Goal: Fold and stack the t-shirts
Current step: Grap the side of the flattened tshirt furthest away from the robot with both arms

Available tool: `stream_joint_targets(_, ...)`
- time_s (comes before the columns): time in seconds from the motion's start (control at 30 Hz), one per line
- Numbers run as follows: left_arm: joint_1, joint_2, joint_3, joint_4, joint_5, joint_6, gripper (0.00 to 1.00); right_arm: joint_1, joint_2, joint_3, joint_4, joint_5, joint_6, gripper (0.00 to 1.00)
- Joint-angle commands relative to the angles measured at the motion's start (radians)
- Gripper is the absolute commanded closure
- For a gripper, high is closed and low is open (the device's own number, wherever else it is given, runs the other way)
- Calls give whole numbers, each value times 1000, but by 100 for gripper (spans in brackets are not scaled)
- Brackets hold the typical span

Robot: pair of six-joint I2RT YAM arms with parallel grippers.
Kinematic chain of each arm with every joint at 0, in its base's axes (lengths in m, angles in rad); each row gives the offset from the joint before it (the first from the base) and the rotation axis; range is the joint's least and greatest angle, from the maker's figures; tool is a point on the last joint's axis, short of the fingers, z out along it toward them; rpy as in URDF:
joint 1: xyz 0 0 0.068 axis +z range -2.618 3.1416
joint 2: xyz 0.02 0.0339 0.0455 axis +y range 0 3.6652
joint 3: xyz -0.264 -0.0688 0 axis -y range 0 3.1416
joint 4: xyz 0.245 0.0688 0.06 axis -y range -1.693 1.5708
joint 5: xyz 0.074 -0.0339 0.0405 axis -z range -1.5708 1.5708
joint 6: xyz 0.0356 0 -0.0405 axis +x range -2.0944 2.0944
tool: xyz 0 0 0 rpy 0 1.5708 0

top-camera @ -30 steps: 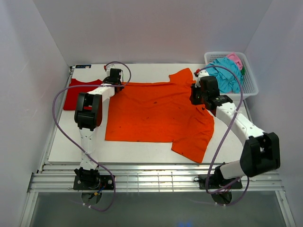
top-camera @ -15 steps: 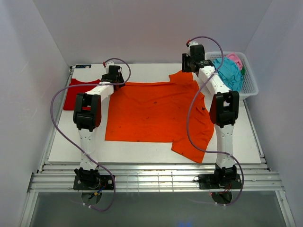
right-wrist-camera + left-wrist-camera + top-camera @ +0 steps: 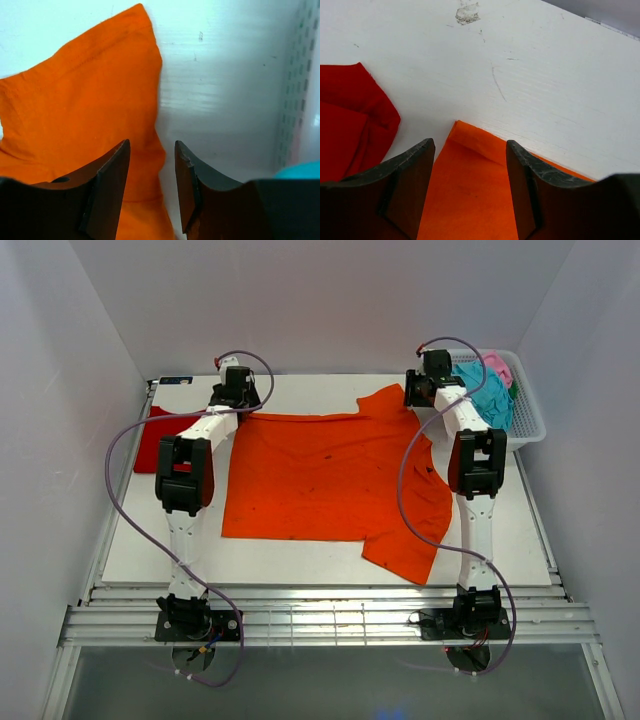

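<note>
Orange t-shirt (image 3: pixel 330 480) looks spread: left gripper (image 3: pixel 470 150) and right gripper (image 3: pixel 151 150) hover open-jawed, empty, at the table's (image 3: pixel 300 562) far edge. Next, likely pinch 2 corners, fold.

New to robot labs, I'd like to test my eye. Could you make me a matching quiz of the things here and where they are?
Things: 1 orange shirt; 2 red shirt; 3 teal shirt; 4 basket.
Places: A inside the basket; B spread across the middle of the table; C far right corner; D left edge.
Pairs: 1-B, 2-D, 3-A, 4-C.
</note>
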Motion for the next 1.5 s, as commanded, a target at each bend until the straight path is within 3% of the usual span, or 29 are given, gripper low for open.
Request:
stream_joint_targets(0.0,7,18,59,7,7,12,31,4,35,49,76,-61,21,53)
stream_joint_targets(0.2,11,56,71,7,13,9,32,-10,61,50,132,-122,60,52)
stream_joint_targets(1.0,40,98,104,22,53,-16,36,-8,121,72,187,-85,38,52)
stream_joint_targets(1.17,40,90,111,36,55,-8,45,-5,118,64,188,-75,31,54)
stream_joint_targets(1.27,40,98,116,31,55,-8,58,-3,118,63,188,-72,31,55)
stream_joint_targets(1.3,39,99,114,31,55,-10,68,-3,118,63,188,-70,29,55)
stream_joint_targets(1.47,39,99,108,31,58,-11,84,-2,126,66,191,-62,29,57)
